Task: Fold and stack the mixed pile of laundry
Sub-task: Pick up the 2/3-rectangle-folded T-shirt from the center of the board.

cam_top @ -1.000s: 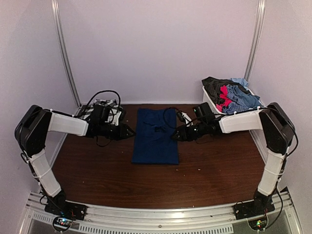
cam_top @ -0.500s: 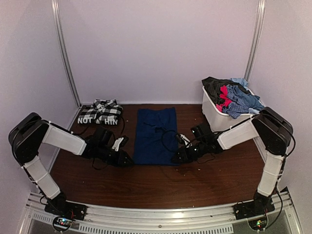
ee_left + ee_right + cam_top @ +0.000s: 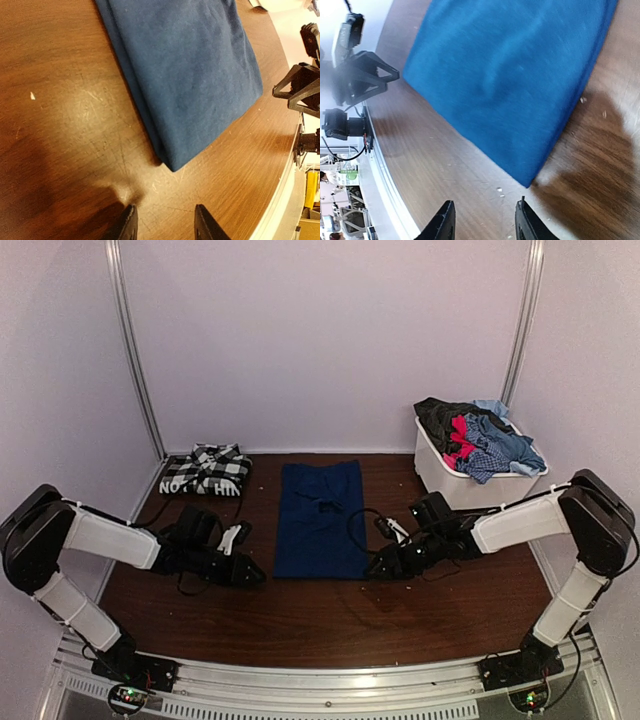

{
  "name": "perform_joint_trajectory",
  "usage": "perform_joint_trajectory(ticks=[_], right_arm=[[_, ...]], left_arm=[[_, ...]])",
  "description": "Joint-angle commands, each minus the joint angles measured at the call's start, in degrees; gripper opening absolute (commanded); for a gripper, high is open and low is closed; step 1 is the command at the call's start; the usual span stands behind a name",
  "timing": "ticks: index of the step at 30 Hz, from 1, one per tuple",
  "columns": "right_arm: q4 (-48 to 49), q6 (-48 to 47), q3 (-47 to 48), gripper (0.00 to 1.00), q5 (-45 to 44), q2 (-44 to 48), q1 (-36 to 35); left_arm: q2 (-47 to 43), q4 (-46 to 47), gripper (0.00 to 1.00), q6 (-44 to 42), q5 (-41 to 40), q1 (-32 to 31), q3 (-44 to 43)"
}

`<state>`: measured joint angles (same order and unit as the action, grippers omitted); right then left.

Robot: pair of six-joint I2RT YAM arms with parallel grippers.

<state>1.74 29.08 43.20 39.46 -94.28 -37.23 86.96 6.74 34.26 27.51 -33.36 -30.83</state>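
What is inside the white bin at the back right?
A heap of unfolded garments rises above the white bin: dark grey, red, blue plaid, light blue. Anything beneath them is hidden.

Lab enclosure: plain white walls (image 3: 320, 340), aluminium rail (image 3: 330, 678), wood table (image 3: 330, 625).

1. Long navy blue piece (image 3: 190, 65): far end cut off by the upper edge in the left wrist view; blurred in the right wrist view.
2. Left gripper (image 3: 165, 210), right gripper (image 3: 486, 202): only the fingertips show above the lower edge.
3. Pile (image 3: 478, 435) in white bin (image 3: 440, 475): lower garments hidden by the wall.
4. Checked shirt (image 3: 205, 469): lettering too folded to read in full.
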Motion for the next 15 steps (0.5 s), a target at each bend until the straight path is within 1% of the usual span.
perform_joint_trajectory(ticks=[1, 5, 11, 13, 15], right_arm=[[4.4, 3.22, -0.86, 0.41, 0.23, -5.28, 0.18], [6.47, 3.64, -0.06, 0.39, 0.4, -9.27, 0.13], [5.99, 3.45, 1.28, 0.27, -0.61, -10.44, -0.02], [5.68, 3.23, 1.57, 0.2, -0.97, -10.34, 0.02], [5.2, 3.07, 1.67, 0.1, -1.28, -10.13, -0.03]], left_arm=[[5.32, 5.65, 0.4, 1.85, 2.26, -0.65, -2.07], [9.9, 9.72, 0.37, 3.74, 3.52, -1.32, -2.53], [11.65, 11.55, 0.28, 4.74, 3.07, -1.53, -2.31], [11.65, 11.41, 0.21, 4.81, 2.52, -1.53, -2.43], [11.7, 11.54, 0.09, 5.11, 2.38, -1.53, -2.41]])
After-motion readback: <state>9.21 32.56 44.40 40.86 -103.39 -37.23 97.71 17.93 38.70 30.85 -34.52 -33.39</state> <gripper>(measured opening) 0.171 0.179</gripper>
